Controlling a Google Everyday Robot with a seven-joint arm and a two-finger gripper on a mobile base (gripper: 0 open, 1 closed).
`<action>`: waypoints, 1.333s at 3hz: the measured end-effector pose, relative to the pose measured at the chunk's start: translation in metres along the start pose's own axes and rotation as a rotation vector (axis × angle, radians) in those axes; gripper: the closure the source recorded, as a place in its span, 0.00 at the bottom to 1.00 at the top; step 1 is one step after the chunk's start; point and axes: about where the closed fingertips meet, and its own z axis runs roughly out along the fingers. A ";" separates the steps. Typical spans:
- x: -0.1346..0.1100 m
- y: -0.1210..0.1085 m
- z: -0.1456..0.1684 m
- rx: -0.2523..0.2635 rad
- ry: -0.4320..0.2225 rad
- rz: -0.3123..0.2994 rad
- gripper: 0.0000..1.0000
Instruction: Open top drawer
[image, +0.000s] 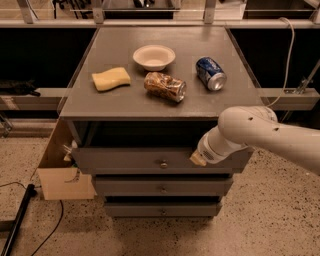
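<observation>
Your claw (198, 159) sits at the front of the top drawer (125, 159), which runs off to its left, with the knob (163, 163) just left of it. The claw is more than half open and opening; you cannot tell whether it has hold of anything. The drawer stands partly out, with a dark gap above it. The claw is probably placed there to pull on the upper edge rather than the small knob. The arm (260, 135) reaches in from the right, its wrist angled down and left.
</observation>
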 end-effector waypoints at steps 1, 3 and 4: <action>0.000 0.000 0.000 0.000 0.000 0.000 0.19; 0.002 0.000 -0.002 -0.002 0.001 0.003 0.61; 0.004 0.001 -0.004 -0.003 0.000 0.008 0.91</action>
